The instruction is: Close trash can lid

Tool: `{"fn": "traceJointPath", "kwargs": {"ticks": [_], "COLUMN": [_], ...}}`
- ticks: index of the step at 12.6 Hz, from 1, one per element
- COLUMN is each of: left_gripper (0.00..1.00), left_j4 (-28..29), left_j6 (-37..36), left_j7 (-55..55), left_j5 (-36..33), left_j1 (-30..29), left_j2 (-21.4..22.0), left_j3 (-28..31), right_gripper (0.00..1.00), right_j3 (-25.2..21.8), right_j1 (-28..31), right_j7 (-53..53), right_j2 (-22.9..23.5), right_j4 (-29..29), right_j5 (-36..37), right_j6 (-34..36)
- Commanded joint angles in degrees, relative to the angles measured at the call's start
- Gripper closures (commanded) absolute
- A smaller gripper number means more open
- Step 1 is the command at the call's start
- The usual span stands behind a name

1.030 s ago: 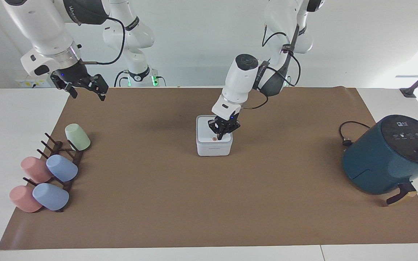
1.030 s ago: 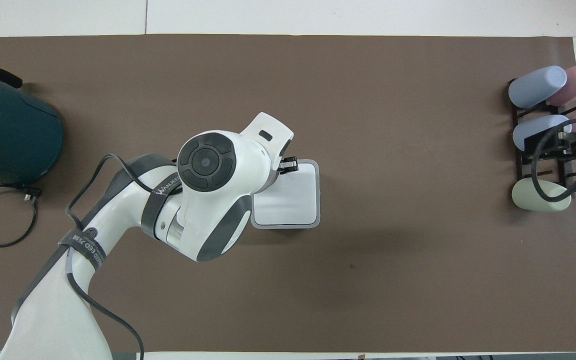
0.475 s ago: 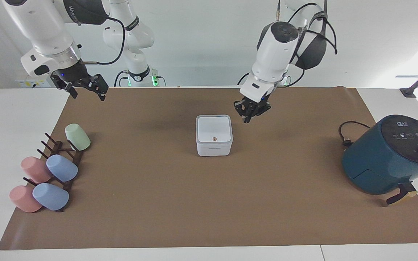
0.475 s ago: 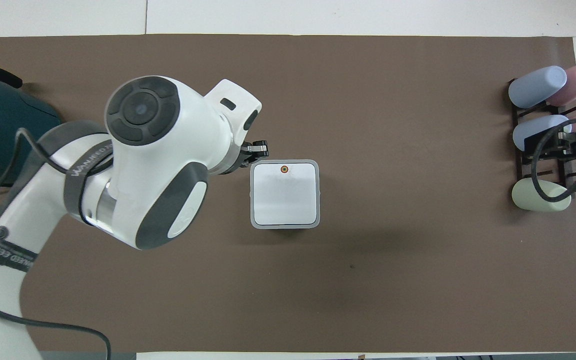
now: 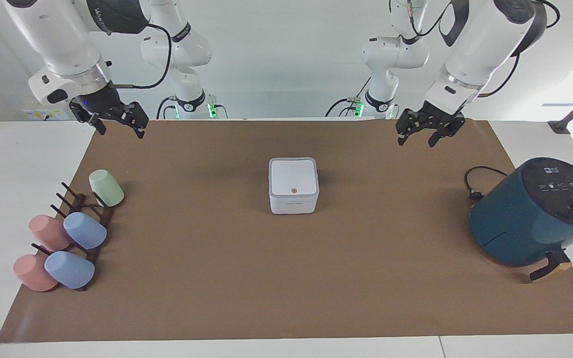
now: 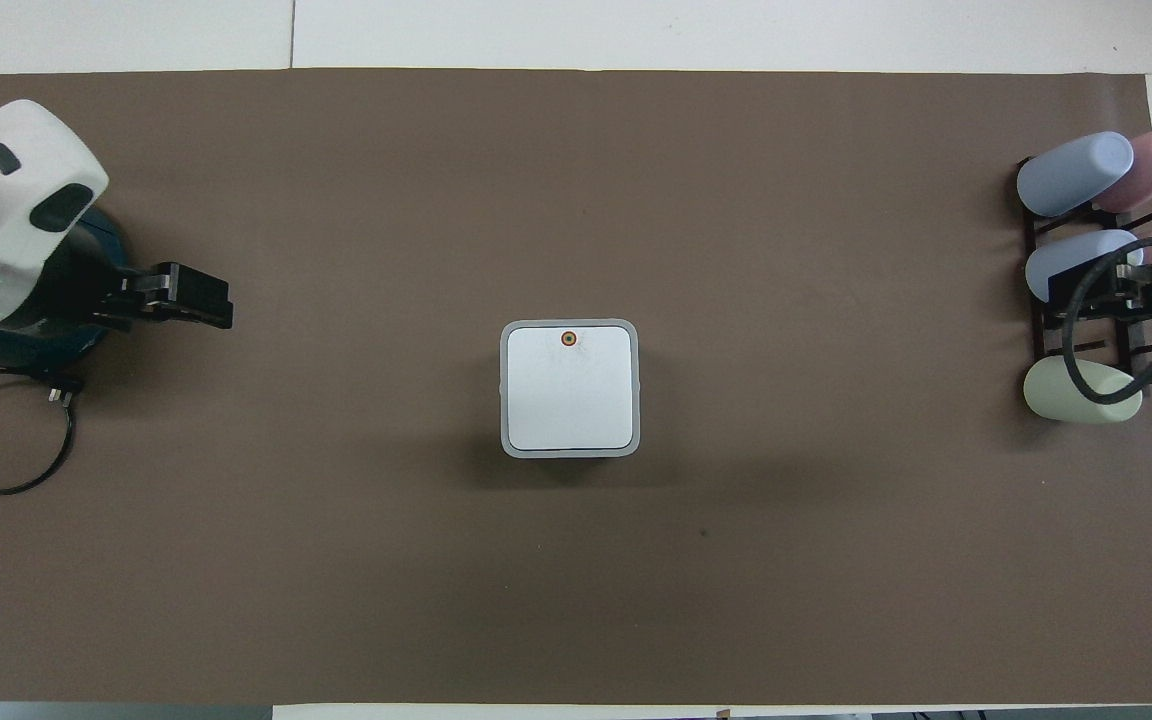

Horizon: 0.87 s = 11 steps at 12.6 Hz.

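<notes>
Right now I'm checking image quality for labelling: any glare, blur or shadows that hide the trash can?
Facing view: bright window glare at the edge above the air fryer, away from the trash can, which looks sharp. Overhead view: the lid is evenly lit, with soft shadow on the mat beside the can.

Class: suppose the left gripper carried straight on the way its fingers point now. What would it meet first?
The left gripper points downward over the brown mat, so most likely bare mat, short of the air fryer's cable, though depth is uncertain.

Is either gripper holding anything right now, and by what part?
Nothing is held. The left gripper and right gripper hang open and empty, away from the small white square trash can.
</notes>
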<state>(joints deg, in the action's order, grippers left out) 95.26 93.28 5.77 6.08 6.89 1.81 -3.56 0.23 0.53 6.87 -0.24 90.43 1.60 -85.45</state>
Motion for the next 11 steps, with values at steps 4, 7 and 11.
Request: {"fn": "traceJointPath", "kwargs": {"ticks": [4, 7, 11], "left_gripper": [0.00, 0.00, 0.00], "left_j4": [-8.68, -6.26, 1.15], "left_j6": [-12.22, -12.51, -6.53], "left_j7": [-3.40, -4.10, -4.10], "left_j5": [-5.28, -5.55, -5.46], "left_j1": [-3.20, -3.72, -3.37], "left_j2": [-0.22, 1.08, 4.17], "left_j3": [-0.48, -0.30, -0.39], "right_gripper": [0.00, 0.00, 0.00], "right_j3": [0.56, 0.65, 0.64], "right_j1": [0.87, 0.87, 0.87], "right_j7": [-1.16, -1.16, -1.16], "right_j2": [-0.82, -0.82, -0.82], "right_j4": [0.88, 0.88, 0.88], "right_j5": [-0.02, -0.02, -0.02], "right_j6": [0.55, 0.55, 0.46]}}
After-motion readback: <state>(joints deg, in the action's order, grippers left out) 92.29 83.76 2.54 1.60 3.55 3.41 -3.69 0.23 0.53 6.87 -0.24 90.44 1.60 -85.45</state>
